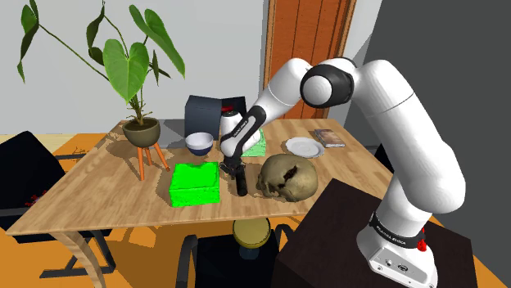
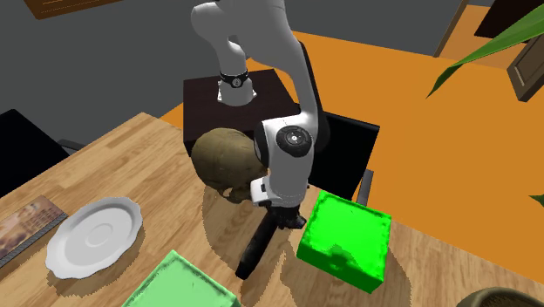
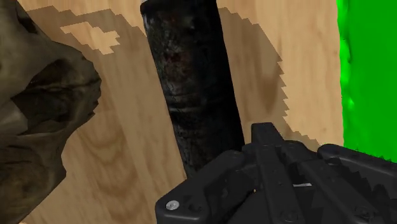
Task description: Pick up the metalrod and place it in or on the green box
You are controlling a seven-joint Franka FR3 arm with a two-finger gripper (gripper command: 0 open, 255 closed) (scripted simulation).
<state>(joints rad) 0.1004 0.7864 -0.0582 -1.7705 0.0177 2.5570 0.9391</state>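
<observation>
The dark rod (image 2: 258,244) lies flat on the table.

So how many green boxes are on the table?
2: a bright green box beside the dark rod, and a paler green box near the white plate.

Your rod (image 1: 241,182) is a stubby, dull black cylinder at the wooden surface (image 1: 106,176); it lies flat. The green box (image 1: 195,184) sits at its 9 o'clock in the shoulder view.

Black rod (image 3: 191,83), bright green box (image 1: 195,183), brown, perhaps mottled skull (image 1: 288,176), wood-grain table (image 1: 106,176).
</observation>
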